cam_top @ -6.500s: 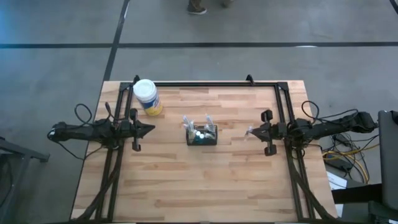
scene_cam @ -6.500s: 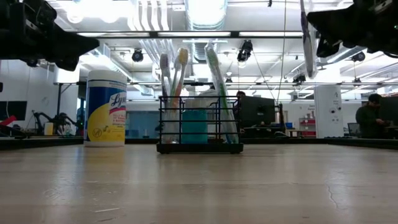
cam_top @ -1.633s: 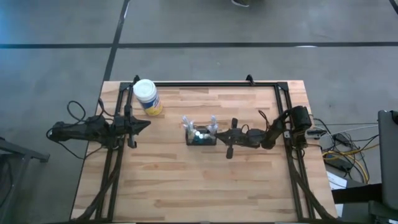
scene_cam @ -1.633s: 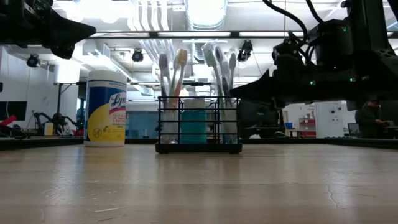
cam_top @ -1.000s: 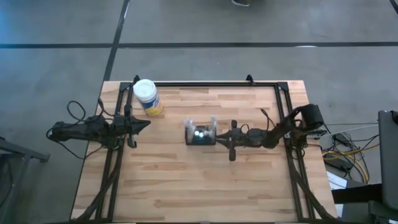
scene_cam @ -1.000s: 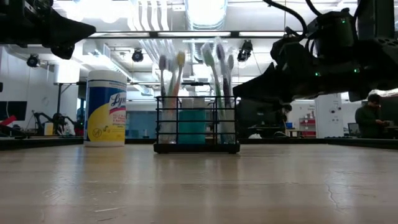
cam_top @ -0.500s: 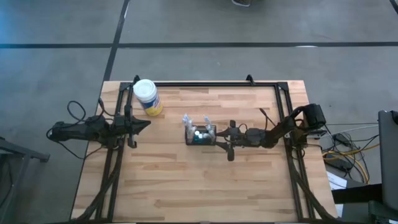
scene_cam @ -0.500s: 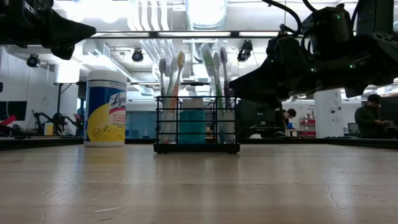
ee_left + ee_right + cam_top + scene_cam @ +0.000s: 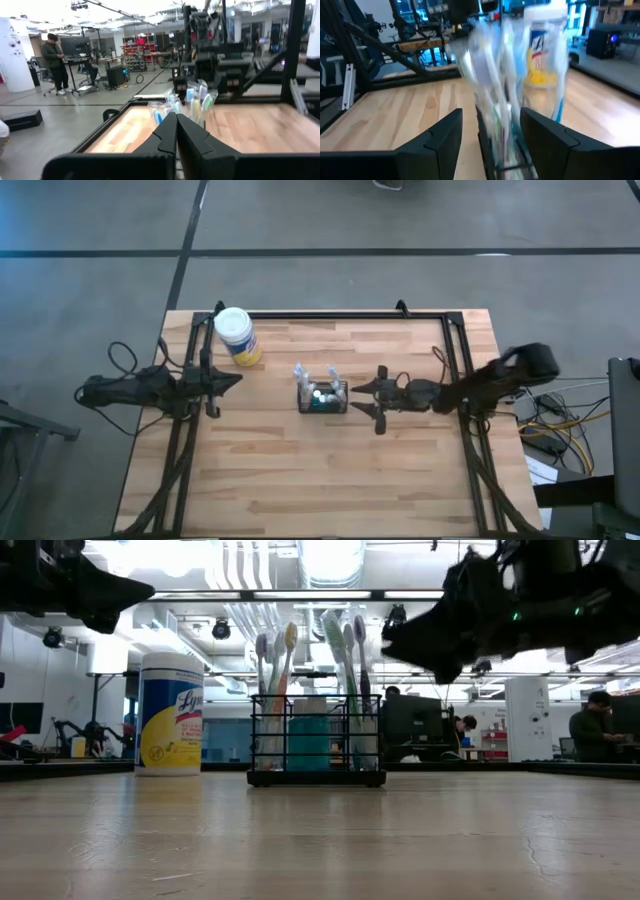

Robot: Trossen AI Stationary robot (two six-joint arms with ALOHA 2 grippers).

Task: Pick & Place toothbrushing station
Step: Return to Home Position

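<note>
The toothbrushing station point(image 9: 325, 398), a small black box with open wire sides, stands near the middle of the wooden counter point(image 9: 300, 470). It sits flat on its bottom. Toothbrushes point(image 9: 345, 670) stand up in it with their heads on top, and a blue-green cup point(image 9: 310, 743) sits inside it too. The right gripper point(image 9: 358, 397) points at the box, and its fingers point(image 9: 445, 132) are wide apart with nothing in them. The box is just in front of these fingers, in line with the gap between them. In the low view the right gripper hangs up in the air, about as high as the brush heads, and a small gap shows between it and the brushes. The left gripper point(image 9: 242, 383) waits at its own side of the counter. Its fingers point(image 9: 167, 132) are pressed together and hold nothing. The box is well away from these fingers, straight ahead of them. A round jar point(image 9: 236, 335) with a white cap and a yellow label stands upright near the far edge of the counter. It is close to the left fingers, a little off to one side of them, and far past the box from the right fingers. In the room behind the counter, a person point(image 9: 52, 60) in dark clothes stands by a desk.
</note>
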